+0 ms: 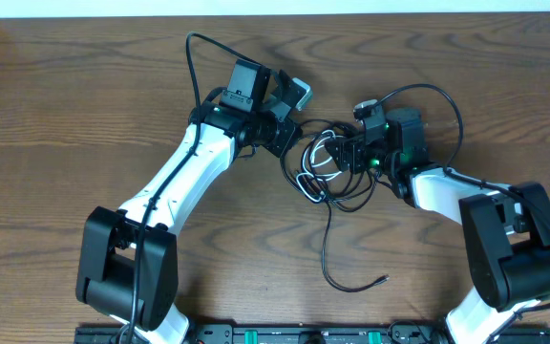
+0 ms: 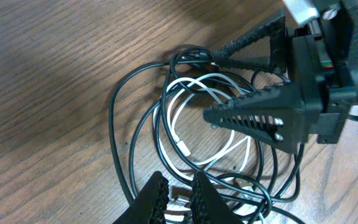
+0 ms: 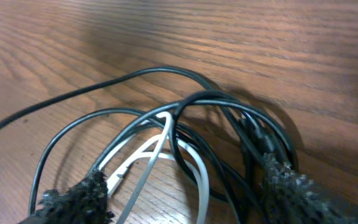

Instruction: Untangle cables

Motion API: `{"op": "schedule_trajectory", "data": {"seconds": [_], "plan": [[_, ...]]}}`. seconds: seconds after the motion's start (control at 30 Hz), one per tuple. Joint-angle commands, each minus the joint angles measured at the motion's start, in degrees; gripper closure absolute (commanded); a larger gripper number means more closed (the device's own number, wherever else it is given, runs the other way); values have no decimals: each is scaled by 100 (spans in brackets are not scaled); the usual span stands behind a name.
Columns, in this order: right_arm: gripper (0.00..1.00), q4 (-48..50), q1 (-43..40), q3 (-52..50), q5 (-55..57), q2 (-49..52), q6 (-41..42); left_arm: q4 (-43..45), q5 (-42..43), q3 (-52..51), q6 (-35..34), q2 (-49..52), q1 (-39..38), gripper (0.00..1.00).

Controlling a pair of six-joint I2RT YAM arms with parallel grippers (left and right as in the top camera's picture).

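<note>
Loosely, glossy thin cables [image 1: 323, 172] coil over grained wooden table [image 1: 84, 115].

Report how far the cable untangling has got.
Done: nothing visibly, though one black cable tail trails free of the bundle. In hand: left fingers appear nearly closed, holding nothing; right fingers stand open astride the bundle. Left: black cables and the white one are looped together, all to separate.

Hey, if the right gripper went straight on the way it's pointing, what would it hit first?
The right gripper, jaws open, points into the tangled cables. It would likely meet the white cable first, though depth is unclear.
</note>
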Motion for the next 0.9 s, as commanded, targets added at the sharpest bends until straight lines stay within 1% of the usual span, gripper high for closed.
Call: {"op": "schedule_trajectory", "data": {"seconds": [0.0, 0.1, 0.2, 0.3, 0.4, 0.57, 0.67, 0.7, 0.8, 0.87], "plan": [[30, -39, 22, 31, 221, 111, 46, -15, -72, 0, -70, -140, 13, 85], [32, -24, 22, 31, 415, 114, 44, -15, -72, 0, -70, -140, 13, 86], [29, -111, 22, 31, 787, 114, -96, -13, -70, 0, -70, -140, 13, 85], [27, -170, 22, 31, 905, 114, -278, -13, -70, 0, -72, -140, 13, 85], [21, -195, 22, 31, 1021, 125, -326, -13, -70, 0, -70, -140, 13, 85], [21, -190, 42, 31, 1016, 258, -365, -13, -68, 0, -72, -140, 13, 85], [30, -184, 98, 31, 1014, 433, -363, -13, -68, 0, -72, -140, 13, 85], [34, -184, 111, 31, 1014, 476, -363, -13, -68, 0, -72, -140, 13, 85], [51, -168, 151, 31, 1012, 540, -361, -13, -70, 0, -72, -140, 13, 85], [64, -166, 157, 31, 1012, 540, -361, -11, -68, 0, -72, -140, 13, 85]]}}
